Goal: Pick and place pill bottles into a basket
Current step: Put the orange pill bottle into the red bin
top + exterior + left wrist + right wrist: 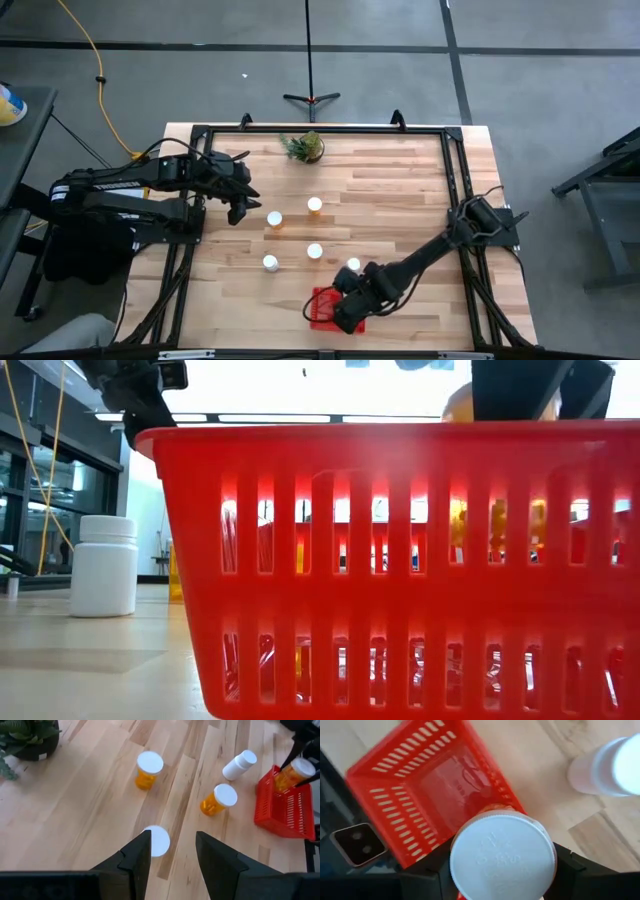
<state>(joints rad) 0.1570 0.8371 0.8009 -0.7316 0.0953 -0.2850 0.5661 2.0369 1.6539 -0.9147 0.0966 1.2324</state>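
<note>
The red basket (322, 308) stands near the table's front edge and fills the low view (400, 590). My right gripper (350, 312) is over it, shut on a pill bottle with an orange body and white cap (502, 857). My left gripper (172, 852) is open above the left half of the table; the white cap of a standing bottle (159, 840) shows between its fingers, apart from them. More bottles stand on the wood: two orange ones (148, 767) (217, 800) and two all-white ones (240, 764). My right gripper pinches the bottle between its two fingers (570, 870), on opposite sides near the capped end (502, 857). The fingers come from above and the cap faces the wrist. The bottle (295, 772) is tilted, lifted clear, over the basket's opening.
A small green potted plant (305, 147) stands at the table's far edge. Several white-capped bottles are spread over the table's middle (314, 250), one close to the basket (353, 264). A white bottle (103, 565) stands left of the basket in the low view.
</note>
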